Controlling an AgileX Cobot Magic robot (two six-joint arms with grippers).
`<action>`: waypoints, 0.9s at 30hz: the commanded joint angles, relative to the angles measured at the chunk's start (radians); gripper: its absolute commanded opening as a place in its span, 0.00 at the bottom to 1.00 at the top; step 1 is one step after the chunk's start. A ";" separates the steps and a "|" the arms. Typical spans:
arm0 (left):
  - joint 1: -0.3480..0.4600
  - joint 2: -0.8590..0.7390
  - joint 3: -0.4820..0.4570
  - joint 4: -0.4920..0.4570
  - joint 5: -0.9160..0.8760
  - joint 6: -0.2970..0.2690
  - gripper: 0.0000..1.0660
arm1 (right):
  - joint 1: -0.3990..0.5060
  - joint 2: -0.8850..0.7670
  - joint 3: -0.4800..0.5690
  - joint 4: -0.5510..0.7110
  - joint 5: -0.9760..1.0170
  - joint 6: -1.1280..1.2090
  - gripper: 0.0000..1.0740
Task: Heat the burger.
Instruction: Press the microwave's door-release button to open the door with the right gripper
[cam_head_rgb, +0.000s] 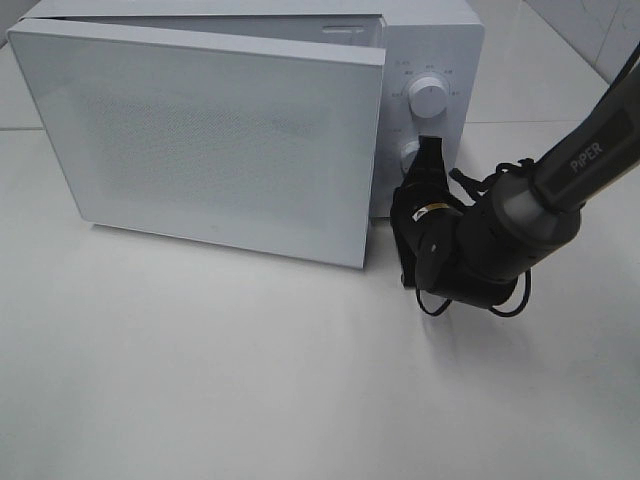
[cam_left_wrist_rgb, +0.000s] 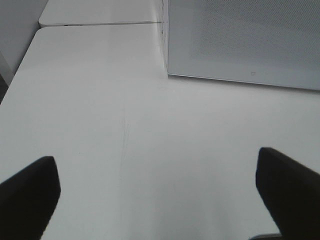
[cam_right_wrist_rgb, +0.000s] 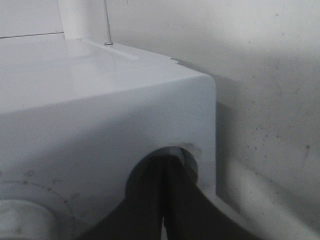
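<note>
The burger is out of view; the white microwave's (cam_head_rgb: 430, 40) door (cam_head_rgb: 220, 140) stands slightly ajar and hides the inside. My right gripper (cam_head_rgb: 428, 152) is shut, its tips pressed together against the lower knob (cam_head_rgb: 408, 152) on the control panel. In the right wrist view the closed fingertips (cam_right_wrist_rgb: 167, 162) meet at that round knob (cam_right_wrist_rgb: 191, 161). My left gripper (cam_left_wrist_rgb: 160, 200) does not show in the exterior high view; its wrist view shows it open wide, low over the bare white table (cam_left_wrist_rgb: 100, 125), holding nothing.
An upper knob (cam_head_rgb: 430, 97) sits above the lower one. The door's free edge juts out just left of my right gripper. The white tabletop lies beside the microwave. The door's corner (cam_left_wrist_rgb: 240, 40) lies ahead of my left gripper.
</note>
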 joint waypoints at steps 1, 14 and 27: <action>0.004 -0.007 0.004 -0.003 -0.007 0.000 0.94 | -0.035 0.020 -0.086 -0.062 -0.136 -0.024 0.00; 0.004 -0.007 0.004 -0.003 -0.007 0.000 0.94 | -0.031 0.004 -0.069 -0.054 -0.116 -0.024 0.00; 0.004 -0.007 0.004 -0.003 -0.007 0.000 0.94 | -0.010 -0.090 0.056 -0.067 0.050 -0.009 0.00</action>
